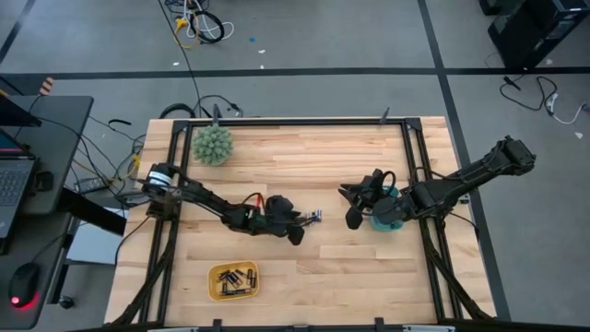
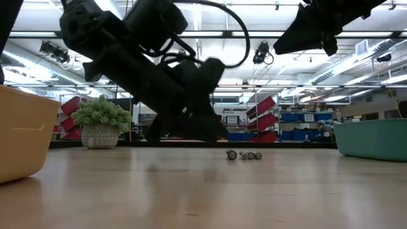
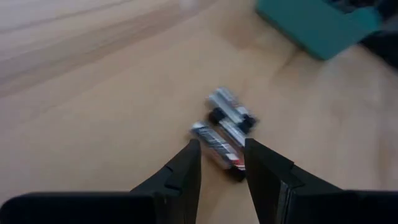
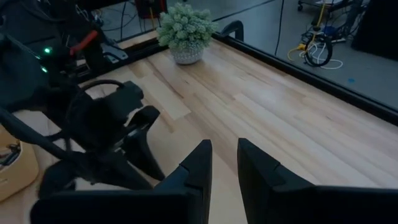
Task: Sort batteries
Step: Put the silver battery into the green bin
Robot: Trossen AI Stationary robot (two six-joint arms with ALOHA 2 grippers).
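Presently the left gripper (image 3: 222, 163) is hovering part-open and empty over the loose batteries (image 3: 225, 130), apparently lining up a pick, while the right gripper (image 4: 224, 163) is waiting narrowly parted, holding nothing.

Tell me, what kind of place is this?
Probably a robotics lab in a warehouse-like hall: a wooden table with framed rails, storage shelving under strip lights behind, and cables on the grey floor beside a laptop.

Grey floor (image 1: 304, 37), ceiling strip lights (image 2: 254, 35), possibly red shelving (image 2: 264, 108)
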